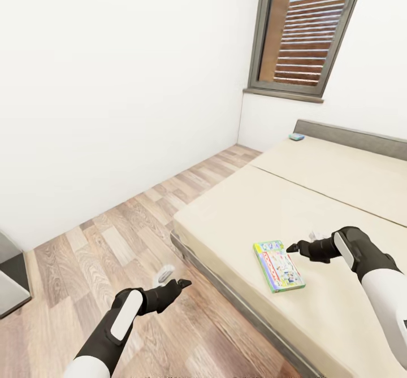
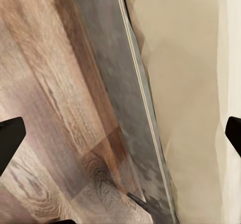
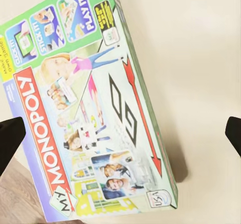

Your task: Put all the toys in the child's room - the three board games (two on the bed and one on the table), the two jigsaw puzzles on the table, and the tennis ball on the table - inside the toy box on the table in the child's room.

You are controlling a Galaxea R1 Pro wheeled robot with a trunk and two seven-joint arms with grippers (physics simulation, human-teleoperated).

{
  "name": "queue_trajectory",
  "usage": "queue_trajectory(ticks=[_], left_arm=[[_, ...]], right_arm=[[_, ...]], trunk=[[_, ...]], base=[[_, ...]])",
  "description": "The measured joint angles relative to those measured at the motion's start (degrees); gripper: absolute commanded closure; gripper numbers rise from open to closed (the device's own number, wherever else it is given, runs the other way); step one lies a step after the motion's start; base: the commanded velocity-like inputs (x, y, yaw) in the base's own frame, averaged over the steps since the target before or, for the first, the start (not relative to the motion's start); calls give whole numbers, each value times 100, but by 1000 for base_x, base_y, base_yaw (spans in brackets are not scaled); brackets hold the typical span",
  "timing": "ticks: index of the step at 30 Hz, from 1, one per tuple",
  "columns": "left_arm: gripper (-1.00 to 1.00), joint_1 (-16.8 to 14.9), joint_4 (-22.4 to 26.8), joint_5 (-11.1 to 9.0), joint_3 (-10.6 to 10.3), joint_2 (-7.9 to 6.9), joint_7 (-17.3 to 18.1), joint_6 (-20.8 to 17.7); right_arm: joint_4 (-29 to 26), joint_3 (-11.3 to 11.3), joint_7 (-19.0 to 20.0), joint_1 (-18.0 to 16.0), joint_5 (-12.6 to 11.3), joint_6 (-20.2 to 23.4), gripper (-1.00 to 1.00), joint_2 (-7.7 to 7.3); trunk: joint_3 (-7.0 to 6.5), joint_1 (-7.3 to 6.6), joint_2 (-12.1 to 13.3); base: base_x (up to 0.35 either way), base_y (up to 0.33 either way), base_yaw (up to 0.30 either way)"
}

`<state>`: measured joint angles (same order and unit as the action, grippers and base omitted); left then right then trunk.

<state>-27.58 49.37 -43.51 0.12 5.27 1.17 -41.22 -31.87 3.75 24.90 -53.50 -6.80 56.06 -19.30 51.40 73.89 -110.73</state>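
One board game (image 1: 278,265), a flat box with a white-green printed cover, lies on the beige bed (image 1: 339,208) near its front edge. The right wrist view shows it close up as a "My Monopoly" box (image 3: 95,113). My right gripper (image 1: 293,248) hovers open just above and to the right of it, its fingers (image 3: 11,137) spread wide over the cover. A second, small blue board game (image 1: 296,137) lies far back by the grey headboard. My left gripper (image 1: 183,283) is open over the wood floor (image 2: 45,108) beside the bed frame (image 2: 120,123), holding nothing.
A white wall runs along the left, and a tall dark-framed window (image 1: 305,33) sits in the far corner. A strip of plank floor (image 1: 113,242) lies between wall and bed. A grey piece of furniture (image 1: 8,287) juts in at the lower left edge.
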Motion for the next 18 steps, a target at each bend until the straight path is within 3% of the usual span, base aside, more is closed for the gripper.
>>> queue_trajectory(ticks=[18], left_arm=[[-100, 129, 0, 45, -55, -20, -15, 47]], right_arm=[[-16, 17, 2, -49, 5, -138, -100, -11]], trunk=[[169, 0, 0]], base=[[0, 0, 0]])
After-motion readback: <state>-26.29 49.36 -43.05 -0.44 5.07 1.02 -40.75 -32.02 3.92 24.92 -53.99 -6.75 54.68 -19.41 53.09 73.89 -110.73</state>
